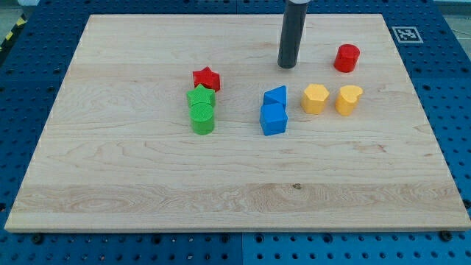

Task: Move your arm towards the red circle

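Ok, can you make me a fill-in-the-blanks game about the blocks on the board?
1. My tip sits to the view's ____ of the red circle.
2. The green circle touches the green ____.
3. The number of yellow blocks is ____.
4. The red star sits just above the ____ star.

Missing words: left; star; two; green

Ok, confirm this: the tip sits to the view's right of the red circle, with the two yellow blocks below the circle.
Not right. My tip sits to the view's left of the red circle, not its right, with a gap between them. The camera view shows it. The yellow blocks do lie below the circle.
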Controlling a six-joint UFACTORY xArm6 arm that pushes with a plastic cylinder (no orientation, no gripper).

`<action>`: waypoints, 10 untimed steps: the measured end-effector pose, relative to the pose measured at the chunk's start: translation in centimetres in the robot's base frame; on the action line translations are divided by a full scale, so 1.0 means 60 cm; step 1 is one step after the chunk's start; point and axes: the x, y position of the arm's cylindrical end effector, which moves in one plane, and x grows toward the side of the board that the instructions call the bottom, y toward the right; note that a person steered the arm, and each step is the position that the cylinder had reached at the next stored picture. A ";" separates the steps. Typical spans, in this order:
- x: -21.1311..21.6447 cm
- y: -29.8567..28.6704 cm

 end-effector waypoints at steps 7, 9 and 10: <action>0.047 0.014; 0.059 0.169; 0.059 0.240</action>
